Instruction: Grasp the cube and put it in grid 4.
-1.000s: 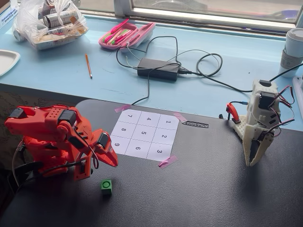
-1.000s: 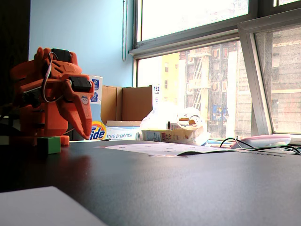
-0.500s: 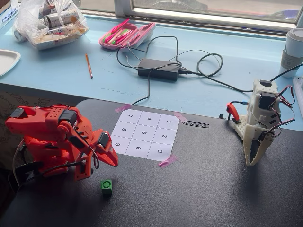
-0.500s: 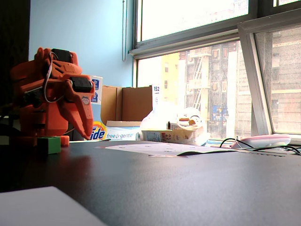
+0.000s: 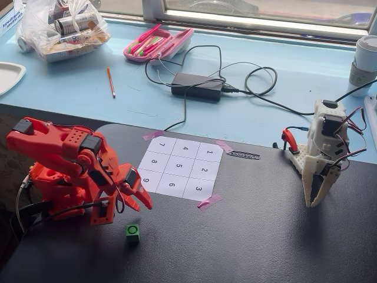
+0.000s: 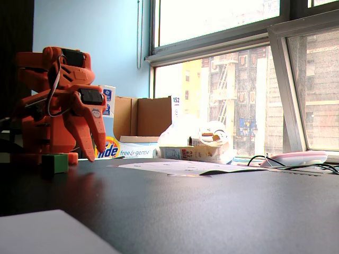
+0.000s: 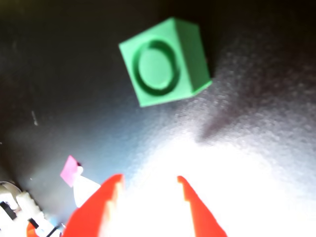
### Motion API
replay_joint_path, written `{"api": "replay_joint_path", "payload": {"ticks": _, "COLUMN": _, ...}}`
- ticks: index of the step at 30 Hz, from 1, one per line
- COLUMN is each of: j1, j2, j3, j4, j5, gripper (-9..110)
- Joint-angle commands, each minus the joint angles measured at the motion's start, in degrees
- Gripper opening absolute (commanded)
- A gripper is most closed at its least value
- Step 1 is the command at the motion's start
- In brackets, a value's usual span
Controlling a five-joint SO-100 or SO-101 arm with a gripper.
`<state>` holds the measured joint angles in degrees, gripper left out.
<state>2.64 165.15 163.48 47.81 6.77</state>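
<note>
The cube [image 5: 133,233] sits on the bare dark desk [image 5: 265,236], off the numbered sheet [image 5: 181,168] and well apart from grid 4 [image 5: 186,150], which lies on the sheet's far row. The orange arm's tool [image 5: 141,199] hangs just above and beside the cube, empty. In the wrist view its two tips are parted [image 7: 148,190] with a gap about as wide as the cube [image 7: 165,61], which lies ahead of them with its ringed face up. This looks like a lining-up pose before descending to grasp.
</note>
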Motion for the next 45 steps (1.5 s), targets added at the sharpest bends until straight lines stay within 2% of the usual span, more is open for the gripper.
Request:
{"api": "replay_joint_path", "payload": {"ticks": 1, "j1": 1.05, "j2": -4.04, "j3": -8.26, "j4": 2.20, "j5": 0.09, "gripper": 18}}
{"api": "replay_joint_path", "payload": {"ticks": 7, "j1": 4.66, "j2": -11.69, "j3": -22.41, "j4": 8.53, "j5": 0.53, "gripper": 18}}
{"api": "replay_joint_path", "payload": {"ticks": 13, "j1": 9.58, "j2": -17.23, "j3": -27.16, "j4": 10.99, "j5": 2.11, "gripper": 18}}
{"api": "replay_joint_path", "payload": {"ticks": 26, "j1": 18.63, "j2": -26.89, "j3": -31.11, "j4": 14.94, "j5": 6.50, "gripper": 26}}
{"api": "replay_joint_path", "payload": {"ticks": 35, "j1": 21.36, "j2": -30.50, "j3": -33.57, "j4": 19.42, "j5": 12.66, "gripper": 26}}
{"api": "replay_joint_path", "payload": {"ticks": 45, "j1": 22.32, "j2": -33.49, "j3": -27.07, "j4": 15.73, "j5": 21.45, "gripper": 28}}
